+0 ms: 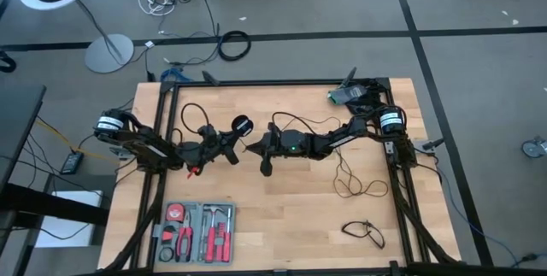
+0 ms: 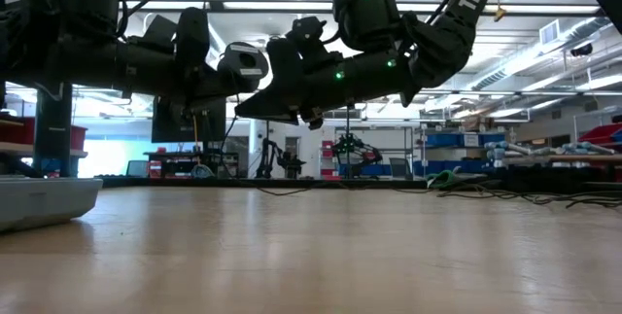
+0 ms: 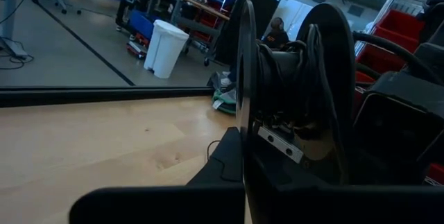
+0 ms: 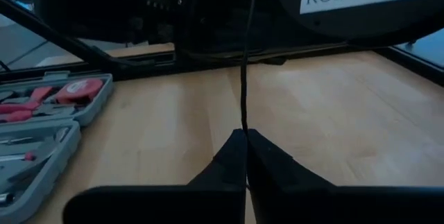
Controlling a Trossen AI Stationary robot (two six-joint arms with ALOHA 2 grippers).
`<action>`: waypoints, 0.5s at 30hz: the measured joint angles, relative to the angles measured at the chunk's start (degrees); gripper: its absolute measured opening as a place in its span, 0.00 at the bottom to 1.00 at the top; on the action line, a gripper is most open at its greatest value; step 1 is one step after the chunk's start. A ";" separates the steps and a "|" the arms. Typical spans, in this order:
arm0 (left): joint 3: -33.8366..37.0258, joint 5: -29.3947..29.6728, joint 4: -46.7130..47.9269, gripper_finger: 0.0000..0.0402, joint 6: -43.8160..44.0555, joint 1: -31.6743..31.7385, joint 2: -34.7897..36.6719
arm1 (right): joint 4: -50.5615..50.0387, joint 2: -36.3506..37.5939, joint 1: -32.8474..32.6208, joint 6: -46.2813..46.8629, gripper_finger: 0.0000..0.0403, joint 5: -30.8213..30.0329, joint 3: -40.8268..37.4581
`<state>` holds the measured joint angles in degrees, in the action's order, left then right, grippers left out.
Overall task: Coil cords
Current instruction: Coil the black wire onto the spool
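Note:
A round black reel with thin black cord wound between its two flanges hangs above the table's middle, and my left gripper is shut on it. The reel looms large in the left wrist view. My right gripper faces it from the right and is shut on the long cord, which runs from its fingertips to the reel. More of this cord lies in loose loops on the table by the right arm. A short cord lies near the near right corner. My left gripper holds the reel by one flange. One finger lies against the flange's outer face, and the reel hides the other. The fingers come level from the table's left. The reel is lifted clear of the table. My right gripper pinches a single strand of the cord between its fingertips, a short way from the reel. The fingers come nearly level from the table's right, along the cord. The strand runs straight from the tips to the reel, clear of the table.
An open grey tool case lies at the near left and also shows in the right wrist view. A green and grey object sits at the far right corner. A black frame borders the table.

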<state>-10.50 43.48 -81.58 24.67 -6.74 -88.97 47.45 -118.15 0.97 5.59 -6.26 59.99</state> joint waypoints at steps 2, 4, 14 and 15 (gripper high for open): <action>0.00 0.00 0.00 0.00 0.00 0.00 0.00 | -1.38 0.02 0.00 0.13 0.01 -0.02 0.00; 0.00 -0.11 -0.08 0.00 0.00 0.00 0.00 | -3.87 0.02 0.00 0.87 0.00 -1.03 0.00; 0.40 -1.22 0.35 0.00 -0.28 -0.02 -0.02 | -22.16 6.17 0.11 1.83 0.00 -13.02 -0.05; 0.51 -1.58 0.42 0.00 -0.44 -0.02 -0.02 | -24.70 7.79 0.16 1.48 0.00 -14.80 -0.07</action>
<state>-10.00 41.90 -81.17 24.23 -6.76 -88.99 22.75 -110.36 1.14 7.07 -21.06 59.92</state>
